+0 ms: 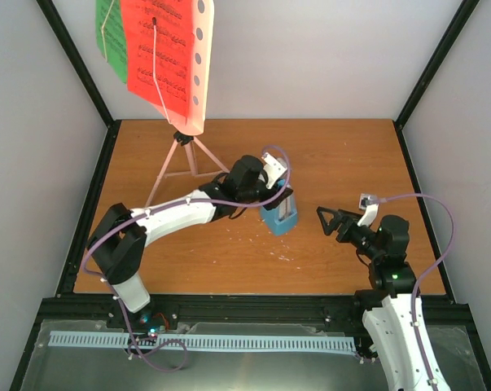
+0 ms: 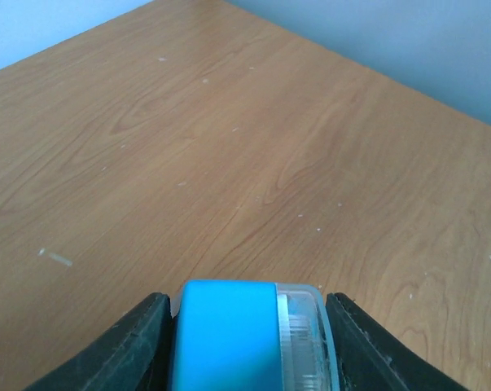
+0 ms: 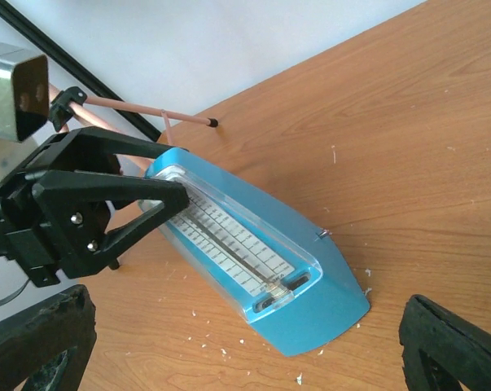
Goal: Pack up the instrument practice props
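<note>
At the far left, the pink tripod music stand (image 1: 184, 155) rises on thin splayed metal legs. It looks top-heavy under its hole-punched desk, which carries the red sheet-music page (image 1: 160, 49) and green sheet-music page (image 1: 111, 37). My left forearm lies near those legs, so a careless swing could, I judge, tip it over.

Next right, my left gripper (image 1: 279, 194) pinches the narrow top of the blue pyramid-shaped plastic metronome (image 1: 279, 220), which stands near the middle of the wooden table (image 1: 343, 155). Its sides are smooth, glossy and taper upward, so my pads could slide off when I lift. The squeeze might also pop its clear front cover loose. The table is matte, grained and speckled with pale crumbs.

Farthest right, my right gripper (image 1: 330, 220) hangs with jaws spread wide, holding nothing, just beside the metronome. Closing in crooked could knock it.
</note>
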Robot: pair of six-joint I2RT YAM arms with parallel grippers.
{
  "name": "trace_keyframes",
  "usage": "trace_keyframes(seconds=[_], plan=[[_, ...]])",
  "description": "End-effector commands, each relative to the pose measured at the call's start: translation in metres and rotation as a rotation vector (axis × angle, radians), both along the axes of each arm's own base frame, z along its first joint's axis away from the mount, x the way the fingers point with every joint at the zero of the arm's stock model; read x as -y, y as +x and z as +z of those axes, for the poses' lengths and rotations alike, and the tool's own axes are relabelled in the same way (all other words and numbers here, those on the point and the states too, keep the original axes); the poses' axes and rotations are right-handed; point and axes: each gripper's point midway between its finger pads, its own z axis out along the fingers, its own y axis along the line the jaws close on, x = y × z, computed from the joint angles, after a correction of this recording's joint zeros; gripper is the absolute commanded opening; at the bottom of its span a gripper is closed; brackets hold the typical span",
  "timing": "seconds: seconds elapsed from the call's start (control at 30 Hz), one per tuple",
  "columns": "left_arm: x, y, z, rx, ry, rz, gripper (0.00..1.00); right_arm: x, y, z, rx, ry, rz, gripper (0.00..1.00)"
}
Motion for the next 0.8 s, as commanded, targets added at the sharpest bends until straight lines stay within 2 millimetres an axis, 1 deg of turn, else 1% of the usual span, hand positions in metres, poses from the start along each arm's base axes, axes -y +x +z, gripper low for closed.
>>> trace_keyframes(seconds=[0.0, 0.07, 0.1, 0.13, 0.23, 0.27, 0.3, 0.43, 0.57, 0.67, 0.77], plan=[[-0.022, -0.008, -0.023, -0.203, -0.007, 0.297, 0.38, 0.002, 0.0, -0.008, -0.016, 0.002, -0.014, 1.0], [-0.019, -0.022, -0.031, -0.251, -0.011, 0.313, 0.46, 0.003, 0.0, -0.011, -0.028, 0.006, -0.018, 1.0], [-0.018, -0.029, -0.033, -0.272, -0.011, 0.311, 0.52, 0.003, 0.0, -0.014, -0.037, 0.008, -0.021, 1.0], [-0.013, -0.036, -0.032, -0.293, -0.021, 0.285, 0.6, 0.002, 0.0, -0.017, -0.048, 0.013, -0.018, 1.0], [-0.003, -0.057, -0.025, -0.353, -0.075, 0.186, 0.78, -0.004, -0.001, -0.027, -0.087, 0.036, 0.021, 1.0], [0.0, -0.065, -0.022, -0.374, -0.093, 0.149, 0.83, -0.006, -0.001, -0.03, -0.097, 0.045, 0.034, 1.0], [0.001, -0.07, -0.021, -0.393, -0.104, 0.131, 0.85, -0.007, -0.001, -0.034, -0.109, 0.051, 0.041, 1.0], [-0.001, -0.089, -0.02, -0.431, -0.135, 0.074, 0.9, -0.008, -0.001, -0.042, -0.119, 0.051, 0.042, 1.0], [0.003, -0.109, -0.019, -0.44, -0.165, -0.045, 0.92, -0.008, -0.003, -0.053, -0.137, 0.052, 0.041, 1.0], [0.009, -0.126, -0.019, -0.479, -0.178, -0.137, 0.91, -0.004, -0.004, -0.067, -0.179, 0.044, 0.01, 1.0], [0.016, -0.146, -0.018, -0.48, -0.193, -0.234, 0.92, 0.007, -0.004, -0.085, -0.244, 0.032, -0.062, 1.0]])
